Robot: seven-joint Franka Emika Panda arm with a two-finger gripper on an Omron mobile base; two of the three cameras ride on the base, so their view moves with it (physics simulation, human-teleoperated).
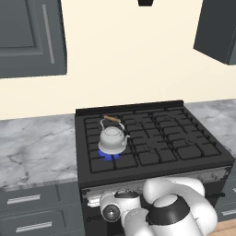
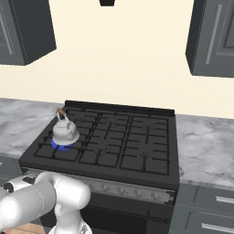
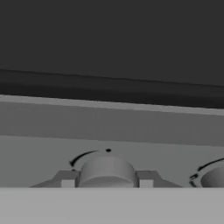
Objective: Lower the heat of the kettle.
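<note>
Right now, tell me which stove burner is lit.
The front-left burner, under the small silvery-white metal kettle: it alone shows a blue flame; the others are dark.

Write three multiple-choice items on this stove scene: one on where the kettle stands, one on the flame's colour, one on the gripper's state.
1. Where does the kettle stand?
A. on the stove's front left burner
B. on the marble counter
C. on the back right burner

2. What colour is the flame under it?
A. orange
B. blue
C. green

3. How does the gripper stand?
A. wide open in the air
B. holding the kettle
C. shut on a stove knob

Answers: 1 A, both base views show it at the stove's front left; 2 B, a blue glow shows beneath it; 3 C, in the hand view the fingertips sit against both sides of the knob.
</note>
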